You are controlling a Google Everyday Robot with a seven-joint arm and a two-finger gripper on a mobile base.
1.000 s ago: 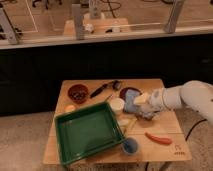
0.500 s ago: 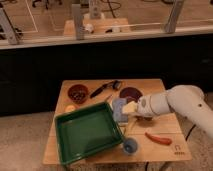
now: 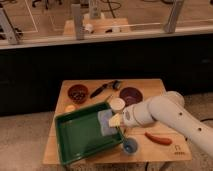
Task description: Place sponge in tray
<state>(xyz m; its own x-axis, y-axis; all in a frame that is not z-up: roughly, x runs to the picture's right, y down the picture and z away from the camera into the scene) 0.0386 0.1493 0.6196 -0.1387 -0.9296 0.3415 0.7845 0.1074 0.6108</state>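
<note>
- Camera view: the gripper (image 3: 114, 121) sits over the right edge of the green tray (image 3: 75, 137), at the end of a thick white arm (image 3: 167, 114) reaching in from the right.
- A yellow sponge (image 3: 116, 120) shows right at the gripper, above the tray's right wall; the fingers are clamped on it.
- A pale grey-blue part of the sponge hangs above the tray floor just left of the gripper.
- Count on the wooden table (image 3: 165, 150): one tray, one sponge, two dark round bowls, one white cup (image 3: 116, 104), one small blue cup (image 3: 129, 146).
- Far-left bowl (image 3: 78, 93) is dark reddish-brown; the far-right bowl (image 3: 131, 95) is maroon.
- One black-handled brush (image 3: 104, 89) lies between the bowls, at the far edge.
- One long orange-red carrot-shaped item (image 3: 158, 138) lies near right.
- One small orange round piece (image 3: 70, 108) sits by the tray's far-left corner.
- The tray is rectangular, glossy plastic, with raised walls.
</note>
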